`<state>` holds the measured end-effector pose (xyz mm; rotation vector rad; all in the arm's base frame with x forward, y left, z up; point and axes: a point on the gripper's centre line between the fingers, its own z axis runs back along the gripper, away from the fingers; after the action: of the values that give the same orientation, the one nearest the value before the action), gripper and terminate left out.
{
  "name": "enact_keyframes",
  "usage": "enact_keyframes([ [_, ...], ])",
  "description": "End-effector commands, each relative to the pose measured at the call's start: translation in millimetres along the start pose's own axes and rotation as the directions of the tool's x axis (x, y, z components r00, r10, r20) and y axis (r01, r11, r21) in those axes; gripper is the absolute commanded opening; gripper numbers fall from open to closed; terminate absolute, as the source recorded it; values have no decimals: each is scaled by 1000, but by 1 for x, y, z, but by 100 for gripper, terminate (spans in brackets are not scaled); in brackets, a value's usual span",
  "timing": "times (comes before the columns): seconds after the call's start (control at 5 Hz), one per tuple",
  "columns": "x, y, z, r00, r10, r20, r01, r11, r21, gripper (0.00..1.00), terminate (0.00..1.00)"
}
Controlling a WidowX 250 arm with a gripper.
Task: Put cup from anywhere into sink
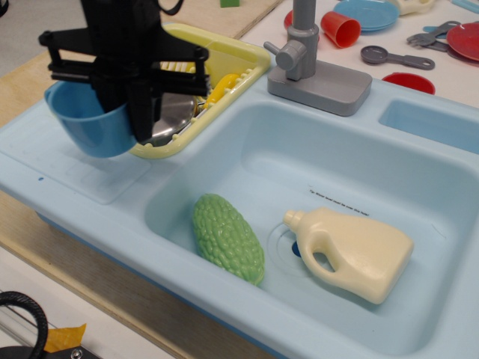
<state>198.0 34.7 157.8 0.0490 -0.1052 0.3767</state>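
Gripping the cup (88,123) by its rim, our tool (123,112) holds it tilted, clear of the drainboard at the left of the sink (247,153). Nearest us in the basin lie a green gourd (227,237) and a cream bottle (352,252). Behind the cup we see the yellow rack (224,60), then the grey faucet (303,52).

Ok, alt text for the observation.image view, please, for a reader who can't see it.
A black gripper holds a blue cup tilted above the counter left of a light-blue toy sink. In the basin lie a green vegetable and a cream bottle; a yellow rack sits behind.
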Motion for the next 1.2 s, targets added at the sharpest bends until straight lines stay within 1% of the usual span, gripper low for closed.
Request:
enact_keyframes([
  [0.0, 17, -42, 5, 993, -78, 94, 87, 991, -102, 0, 0],
  [0.2, 29, -83, 0, 981, -152, 124, 172, 969, -177, 0, 0],
  [0.4, 33, -108, -7, 974, -192, 122, 216, 949, -229, 100, 0],
  [0.6, 35, -118, -11, 965, -242, 100, 260, 928, -266, 100, 0],
  [1.0, 35, -118, -11, 965, -242, 100, 260, 928, -266, 100, 0],
])
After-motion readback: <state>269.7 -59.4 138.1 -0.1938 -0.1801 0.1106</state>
